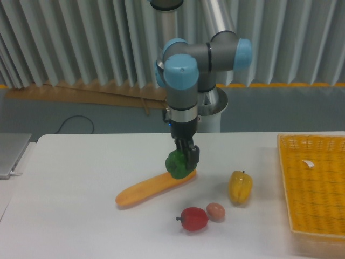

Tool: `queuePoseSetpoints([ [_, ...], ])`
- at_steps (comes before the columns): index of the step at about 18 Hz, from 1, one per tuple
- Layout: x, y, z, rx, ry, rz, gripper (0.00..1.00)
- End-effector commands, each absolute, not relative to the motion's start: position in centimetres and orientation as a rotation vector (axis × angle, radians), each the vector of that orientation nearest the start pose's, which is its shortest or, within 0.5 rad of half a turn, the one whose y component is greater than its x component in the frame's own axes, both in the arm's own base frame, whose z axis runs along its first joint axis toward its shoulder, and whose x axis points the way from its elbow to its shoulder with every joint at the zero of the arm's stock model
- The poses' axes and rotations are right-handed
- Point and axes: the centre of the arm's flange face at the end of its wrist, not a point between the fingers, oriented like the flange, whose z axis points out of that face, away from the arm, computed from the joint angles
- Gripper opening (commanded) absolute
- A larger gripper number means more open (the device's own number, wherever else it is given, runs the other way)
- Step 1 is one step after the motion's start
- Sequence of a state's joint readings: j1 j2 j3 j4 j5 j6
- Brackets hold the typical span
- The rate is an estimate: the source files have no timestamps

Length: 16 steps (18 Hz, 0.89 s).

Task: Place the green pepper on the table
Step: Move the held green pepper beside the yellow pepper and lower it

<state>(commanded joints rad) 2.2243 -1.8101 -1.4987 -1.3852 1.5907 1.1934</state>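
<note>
Carrying the green pepper [177,163], fingers [193,154] clamped on it above the long orange vegetable [156,186]; better find bare tabletop [70,172] leftward before lowering.

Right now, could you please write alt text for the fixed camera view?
A robot arm's pincer holds a green pepper over the end of a long orange vegetable on a white table. A yellow pepper, red fruit and yellow basket sit nearby.
</note>
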Motion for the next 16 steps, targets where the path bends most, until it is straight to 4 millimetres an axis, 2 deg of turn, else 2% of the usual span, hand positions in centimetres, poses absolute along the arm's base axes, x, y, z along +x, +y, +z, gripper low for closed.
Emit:
queuePoseSetpoints([
  [4,-26.7,54.6,42.1,-3.011,0.810,0.111,0.49],
  [7,-27.2,54.6,40.2,-3.032,0.818,0.086,0.49],
  [10,-27.9,54.9,39.8,-3.027,0.829,0.090,0.49],
  [13,-29.6,54.0,40.1,-3.023,0.818,0.101,0.49],
  [16,-31.4,52.6,39.3,-2.986,0.970,0.077,0.48],
])
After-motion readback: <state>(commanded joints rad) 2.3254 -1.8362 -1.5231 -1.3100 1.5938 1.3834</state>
